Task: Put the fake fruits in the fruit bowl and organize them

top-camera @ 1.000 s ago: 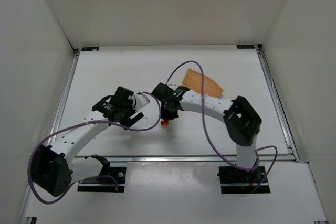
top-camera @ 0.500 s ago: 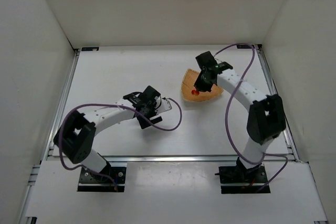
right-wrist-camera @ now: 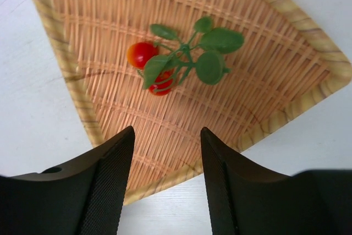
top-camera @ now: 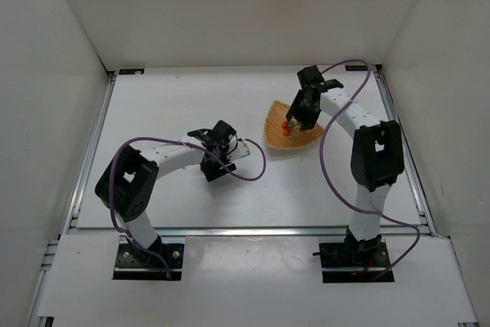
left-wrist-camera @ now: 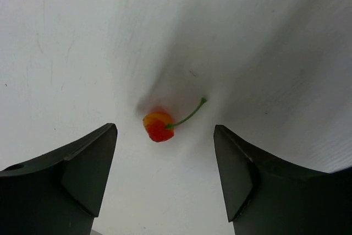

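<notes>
Woven fruit bowl (right-wrist-camera: 269,53) holds leafy red berry cluster (right-wrist-camera: 160,67).

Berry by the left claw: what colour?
Stemmed berry: red with an orange-yellow top; best in left wrist view.

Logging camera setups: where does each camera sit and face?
Top external: above, behind the bases, facing the table; both arms show.
Left wrist: on that arm, facing down at a stemmed berry; left tool shows.
Right wrist: on that arm, facing down into the bowl; right tool shows.
Shared: bowl, in top and right wrist.
</notes>
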You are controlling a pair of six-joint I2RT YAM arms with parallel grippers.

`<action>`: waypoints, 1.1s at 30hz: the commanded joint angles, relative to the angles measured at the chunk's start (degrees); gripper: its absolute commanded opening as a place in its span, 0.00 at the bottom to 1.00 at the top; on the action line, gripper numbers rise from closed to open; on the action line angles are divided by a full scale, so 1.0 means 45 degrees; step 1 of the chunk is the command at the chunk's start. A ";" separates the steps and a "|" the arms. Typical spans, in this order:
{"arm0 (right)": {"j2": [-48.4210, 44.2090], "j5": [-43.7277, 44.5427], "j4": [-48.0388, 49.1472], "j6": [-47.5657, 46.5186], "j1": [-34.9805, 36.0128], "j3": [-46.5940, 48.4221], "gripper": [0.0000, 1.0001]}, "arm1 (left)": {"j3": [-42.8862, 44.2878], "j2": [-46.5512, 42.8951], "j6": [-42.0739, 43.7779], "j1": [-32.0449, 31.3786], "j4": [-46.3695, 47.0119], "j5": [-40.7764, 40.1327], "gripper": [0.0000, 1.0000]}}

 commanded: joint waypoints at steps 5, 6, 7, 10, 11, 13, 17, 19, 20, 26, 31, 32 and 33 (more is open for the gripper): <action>-0.2079 -0.0464 -0.0107 -0.0646 0.0069 0.0039 0.57 | 0.0097 -0.0073 -0.0063 0.0991 0.0087 0.0512 0.76; -0.2218 -0.0348 -0.0106 -0.0646 0.0069 -0.0137 0.57 | 0.0097 0.0081 -0.0063 0.1128 0.0087 0.0668 0.76; -0.2374 -0.0057 -0.0106 -0.0646 0.0069 -0.0138 0.57 | 0.0097 0.0083 -0.0063 0.1130 0.0087 0.0670 0.75; -0.2823 0.0278 0.0012 -0.0646 0.0187 -0.0508 0.57 | 0.0427 0.0609 -0.0179 0.1130 0.0087 0.0786 0.67; -0.2825 0.0432 0.0012 -0.0646 0.0187 -0.0509 0.57 | 0.0622 0.0726 -0.0180 0.1130 0.0087 0.0787 0.66; -0.2960 0.0434 0.0012 -0.0646 0.0187 -0.0627 0.57 | 0.0779 0.0884 -0.0317 0.1130 0.0087 0.1078 0.66; -0.3195 0.0960 0.0012 -0.0372 0.0187 -0.1036 0.57 | 0.0898 0.1118 -0.0610 0.1130 0.0087 0.1197 0.60; -0.3196 0.0961 0.0012 -0.0256 0.0187 -0.1037 0.57 | 0.1015 0.1118 -0.0727 0.1130 0.0087 0.1197 0.53; -0.3196 0.1097 0.0012 -0.0255 0.0187 -0.1037 0.57 | 0.1015 0.1118 -0.0727 0.1130 0.0087 0.1313 0.51; -0.3429 0.1468 -0.0106 -0.0255 0.0187 -0.1037 0.57 | 0.0781 0.1118 -0.0843 0.1247 0.0087 0.1314 0.30; -0.3741 0.1586 -0.0223 -0.0255 0.0187 -0.1154 0.57 | 0.0974 0.0496 -0.0981 0.1247 0.0087 0.0925 0.21; -0.3878 0.1702 -0.0223 -0.0255 0.0187 -0.1289 0.57 | 0.1169 0.0377 -0.1097 0.1131 -0.0048 0.0672 0.21; -0.4208 0.1704 -0.0223 -0.0255 0.0187 -0.1523 0.57 | 0.1751 0.0260 -0.1098 0.0936 -0.0185 0.0670 0.21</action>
